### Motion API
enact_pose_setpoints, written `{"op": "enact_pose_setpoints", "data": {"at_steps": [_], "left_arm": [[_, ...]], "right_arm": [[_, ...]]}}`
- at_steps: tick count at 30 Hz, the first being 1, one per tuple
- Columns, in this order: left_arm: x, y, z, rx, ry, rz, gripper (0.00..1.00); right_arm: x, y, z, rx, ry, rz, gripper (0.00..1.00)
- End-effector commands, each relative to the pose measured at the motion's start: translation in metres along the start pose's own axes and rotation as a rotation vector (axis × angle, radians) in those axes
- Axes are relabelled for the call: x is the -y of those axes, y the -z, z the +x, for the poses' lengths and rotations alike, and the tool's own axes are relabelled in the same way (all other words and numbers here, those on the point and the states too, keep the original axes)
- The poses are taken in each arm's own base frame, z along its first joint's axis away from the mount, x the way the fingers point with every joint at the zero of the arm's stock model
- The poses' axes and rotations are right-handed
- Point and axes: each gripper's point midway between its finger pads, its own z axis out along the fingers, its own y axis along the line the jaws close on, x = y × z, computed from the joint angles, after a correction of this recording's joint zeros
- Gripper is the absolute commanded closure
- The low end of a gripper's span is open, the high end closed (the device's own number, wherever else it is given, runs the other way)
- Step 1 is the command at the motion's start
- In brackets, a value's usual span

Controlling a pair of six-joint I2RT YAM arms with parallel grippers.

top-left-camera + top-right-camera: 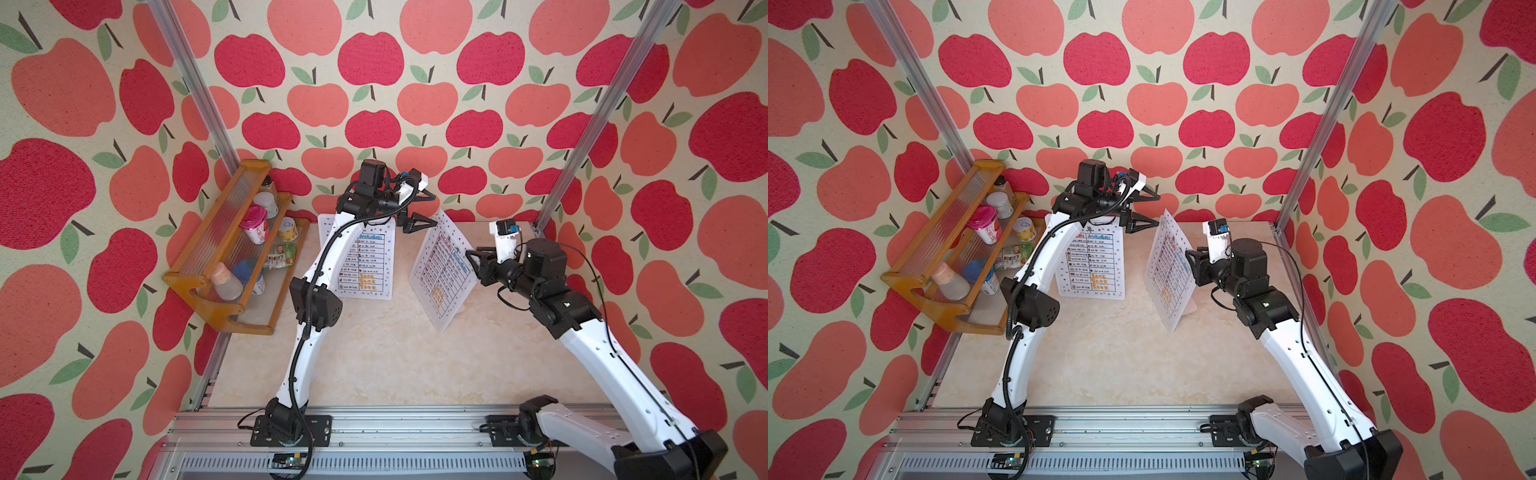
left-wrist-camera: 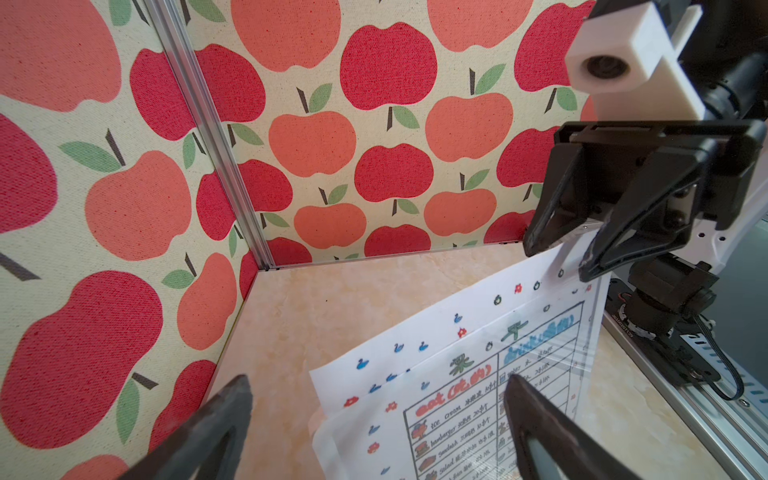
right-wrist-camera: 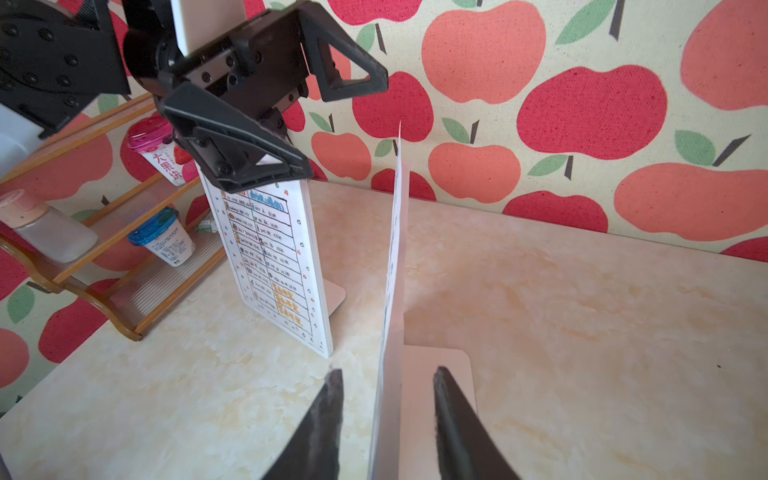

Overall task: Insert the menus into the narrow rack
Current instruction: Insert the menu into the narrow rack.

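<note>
Shelf-side menu: the shelf-side menu [image 1: 368, 266] is standing upright in a thick clear stand [image 3: 334, 297] on the table [image 1: 395, 357], just beside the wooden shelf [image 1: 183, 279].
Its look: a white sheet is showing a black-lined two-column table, a blue heading over one column, orange writing in the lowest rows and small coloured dots running round the edge.
Other menu: the other menu [image 1: 442, 270] is standing upright near the first one, toward the robot's right and turned at an angle. It is rising from a white rounded base plate [image 3: 436, 374].
Its look, left wrist view: the other menu [image 2: 478, 374] is showing a green Chinese title, a red heading and a blue one, and tiny ducks and flowers along the border. One layer is sitting slightly askew behind another; I cannot tell whether that is a second sheet or a cover.
Left gripper: the left gripper [image 1: 434, 210] is hanging above and between the two menus with its jaws spread wide, gripping nothing.
Right gripper: the right gripper [image 3: 386, 415] is straddling the other menu's side edge with its jaws parted. A gap is showing between the sheet and each of its fingers [image 3: 328, 415].
Shelf contents: cups and bottles are sitting on the shelf, among them a pink-lidded cup [image 1: 254, 224].
</note>
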Motion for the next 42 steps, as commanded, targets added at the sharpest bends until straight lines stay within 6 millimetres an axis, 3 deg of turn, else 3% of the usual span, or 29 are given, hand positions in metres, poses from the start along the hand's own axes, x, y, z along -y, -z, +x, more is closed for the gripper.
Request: {"op": "enact_pose_setpoints", "data": {"at_steps": [1, 5, 15, 23, 32, 42], "left_arm": [[0.01, 0.012, -0.026, 0.013, -0.056, -0.007, 0.04], [0.012, 0.014, -0.03, 0.017, -0.059, -0.007, 0.04], [0.013, 0.022, -0.028, 0.007, -0.046, -0.008, 0.01], [0.015, 0.022, -0.021, -0.007, -0.036, -0.002, 0.01], [0.015, 0.022, -0.022, -0.01, -0.039, -0.01, 0.01], [0.015, 0.023, -0.018, -0.017, -0.038, -0.01, 0.01]], "right_arm": [[0.005, 0.011, -0.031, 0.06, 0.008, 0.063, 0.51], [0.02, 0.002, -0.037, 0.047, -0.028, 0.148, 0.4], [0.031, -0.029, -0.029, -0.043, -0.087, 0.19, 0.02], [0.032, -0.036, -0.017, -0.057, -0.107, 0.182, 0.01], [0.041, -0.031, -0.034, -0.009, -0.105, 0.237, 0.01], [0.051, -0.033, -0.034, -0.009, -0.113, 0.28, 0.01]]}}
